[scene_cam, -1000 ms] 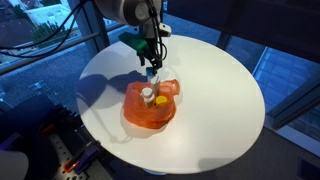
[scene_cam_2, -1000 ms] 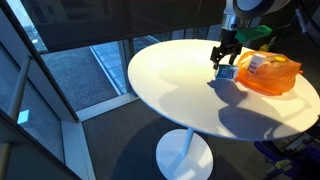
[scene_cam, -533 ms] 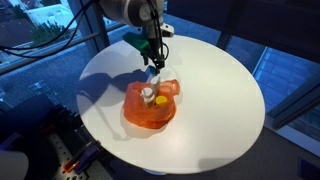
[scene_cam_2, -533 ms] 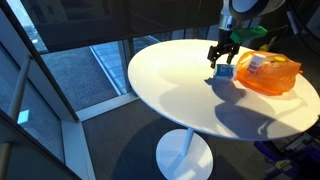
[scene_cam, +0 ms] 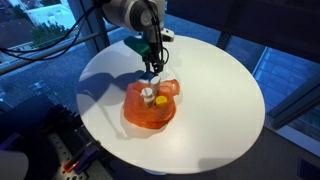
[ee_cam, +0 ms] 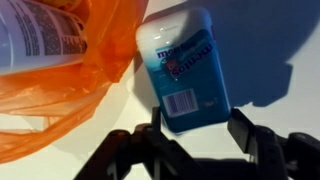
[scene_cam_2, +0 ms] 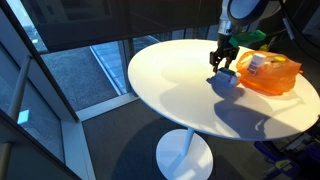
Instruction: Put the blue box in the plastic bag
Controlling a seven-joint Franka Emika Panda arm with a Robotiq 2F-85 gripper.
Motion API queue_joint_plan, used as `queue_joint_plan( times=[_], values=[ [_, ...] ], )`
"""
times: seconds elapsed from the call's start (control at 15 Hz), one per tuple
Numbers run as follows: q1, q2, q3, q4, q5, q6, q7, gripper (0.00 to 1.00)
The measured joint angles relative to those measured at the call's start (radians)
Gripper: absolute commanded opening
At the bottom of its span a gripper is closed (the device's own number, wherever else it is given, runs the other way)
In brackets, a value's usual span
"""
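Observation:
The blue box point(ee_cam: 185, 70) lies flat on the white table, its barcode end towards me, right beside the orange plastic bag point(ee_cam: 60, 100). My gripper point(ee_cam: 197, 122) is down over the box's near end, one finger on each long side, closing on it. In both exterior views the gripper point(scene_cam: 152, 66) point(scene_cam_2: 224, 62) stands upright over the box point(scene_cam: 153, 75) point(scene_cam_2: 226, 74), just beside the bag point(scene_cam: 150, 108) point(scene_cam_2: 268, 72). The box is still on the tabletop.
The bag holds a white bottle point(ee_cam: 40, 35) point(scene_cam: 148, 96) and a yellow item point(scene_cam: 160, 101). The round white table point(scene_cam: 220, 100) point(scene_cam_2: 170, 80) stands on a single pedestal by tall windows. Green gear sits on the arm's wrist.
The gripper has come down a little onto the blue box and its jaws are closing from wide open onto the box's sides. The box has tipped and turned; the bag has not moved.

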Motion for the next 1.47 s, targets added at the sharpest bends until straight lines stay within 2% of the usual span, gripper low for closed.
queue_joint_plan(
  times=[0.87,1.47],
  values=[
    [0.014,-0.007,0.002,0.002,0.0,0.007,-0.005,0.42],
    [0.017,-0.085,0.012,0.002,0.0,0.012,-0.014,0.42]
  ],
)
